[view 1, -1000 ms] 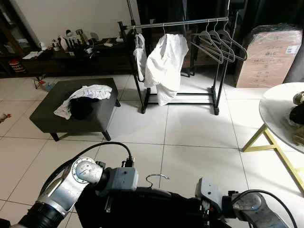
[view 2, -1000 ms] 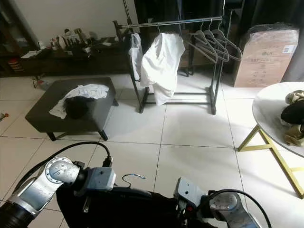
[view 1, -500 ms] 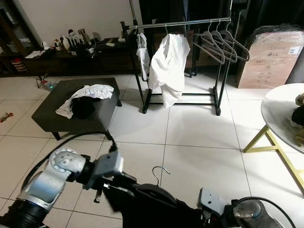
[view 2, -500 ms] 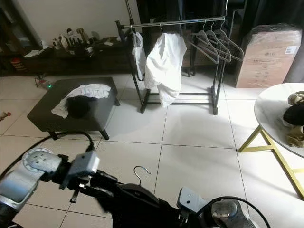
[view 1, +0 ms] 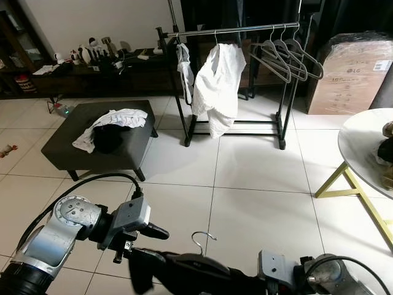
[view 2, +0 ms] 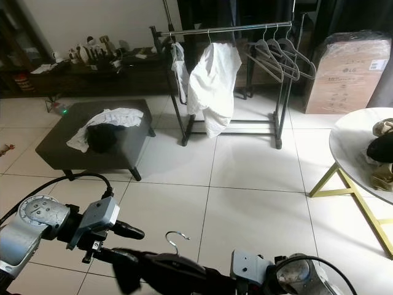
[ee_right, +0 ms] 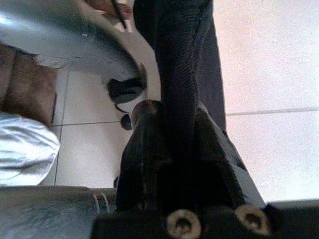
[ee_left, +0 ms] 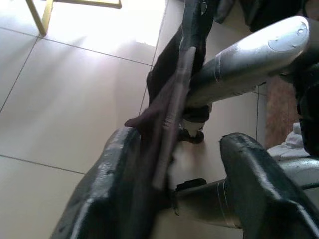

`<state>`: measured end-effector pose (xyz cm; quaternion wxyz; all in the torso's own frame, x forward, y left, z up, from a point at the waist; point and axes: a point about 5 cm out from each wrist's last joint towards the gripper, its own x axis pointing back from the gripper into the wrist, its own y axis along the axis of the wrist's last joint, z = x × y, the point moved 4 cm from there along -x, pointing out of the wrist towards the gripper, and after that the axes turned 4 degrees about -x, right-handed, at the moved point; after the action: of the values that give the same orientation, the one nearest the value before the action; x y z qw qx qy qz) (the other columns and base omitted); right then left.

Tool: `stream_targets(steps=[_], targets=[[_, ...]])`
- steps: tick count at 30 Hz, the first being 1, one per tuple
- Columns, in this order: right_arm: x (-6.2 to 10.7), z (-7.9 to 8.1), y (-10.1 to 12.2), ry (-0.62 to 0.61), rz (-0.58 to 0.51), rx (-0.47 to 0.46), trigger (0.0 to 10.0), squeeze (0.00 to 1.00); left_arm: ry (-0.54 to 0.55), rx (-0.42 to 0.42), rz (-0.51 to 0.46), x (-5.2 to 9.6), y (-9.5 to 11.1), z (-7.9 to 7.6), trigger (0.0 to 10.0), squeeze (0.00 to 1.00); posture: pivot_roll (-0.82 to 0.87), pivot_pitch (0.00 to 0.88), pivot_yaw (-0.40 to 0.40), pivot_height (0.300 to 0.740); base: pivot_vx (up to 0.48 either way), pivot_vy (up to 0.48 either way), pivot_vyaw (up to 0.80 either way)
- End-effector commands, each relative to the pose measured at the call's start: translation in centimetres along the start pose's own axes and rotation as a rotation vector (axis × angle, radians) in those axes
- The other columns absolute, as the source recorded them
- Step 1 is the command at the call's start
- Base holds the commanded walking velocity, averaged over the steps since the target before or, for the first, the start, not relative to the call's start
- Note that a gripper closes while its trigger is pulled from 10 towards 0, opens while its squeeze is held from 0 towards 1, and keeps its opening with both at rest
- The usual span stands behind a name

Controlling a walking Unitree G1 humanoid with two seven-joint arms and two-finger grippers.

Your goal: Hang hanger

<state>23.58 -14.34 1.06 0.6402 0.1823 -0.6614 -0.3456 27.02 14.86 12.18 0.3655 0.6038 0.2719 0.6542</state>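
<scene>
A hanger with a silver hook [view 1: 201, 238] carries a black garment [view 1: 196, 273] low in front of me. My right gripper [ee_right: 174, 117] is shut on the garment's thick black fabric. My left gripper [view 1: 156, 235] sits just left of the hanger with its fingers spread open [ee_left: 179, 142]; an edge of the dark cloth [ee_left: 172, 99] lies against one finger [ee_left: 117, 169]. Across the tiled floor stands the clothes rack [view 1: 233, 29], holding a white shirt [view 1: 218, 86] and several bare hangers [view 1: 285, 55].
A dark ottoman [view 1: 61, 144] with white and black clothes [view 1: 113, 120] stands to the left. A round white table [view 1: 362, 144] on gold legs is at the right, a cardboard box [view 1: 350, 74] behind it. Open tiles lie between me and the rack.
My left gripper has drawn back to the left and let go of the garment. The hanger's hook has sunk lower and tilted. The right gripper keeps its hold.
</scene>
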Motion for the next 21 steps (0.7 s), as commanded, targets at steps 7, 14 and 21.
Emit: stream_targets(steps=[7, 14, 21], targets=[[-0.5, 0.6, 2.3, 0.048, -0.058, 0.075, 0.0, 0.0, -0.106, -0.084, 0.058, -1.9, -0.4, -0.9, 10.0, 0.0, -0.11, 0.104, 0.119, 0.74, 0.0, 0.0, 0.0], [-0.6, 0.8, 2.8, 0.055, -0.059, 0.084, 0.0, 0.0, -0.203, -0.111, -0.012, -4.0, 1.3, -1.8, 10.0, 0.0, -0.12, 0.104, 0.119, 0.74, 0.0, 0.0, 0.0], [-0.7, 0.9, 3.0, 0.055, -0.059, 0.086, 0.0, 0.0, -0.296, -0.07, 0.012, -3.8, 0.7, -2.9, 10.0, 0.0, -0.12, 0.102, 0.123, 0.74, 0.0, 0.0, 0.0]])
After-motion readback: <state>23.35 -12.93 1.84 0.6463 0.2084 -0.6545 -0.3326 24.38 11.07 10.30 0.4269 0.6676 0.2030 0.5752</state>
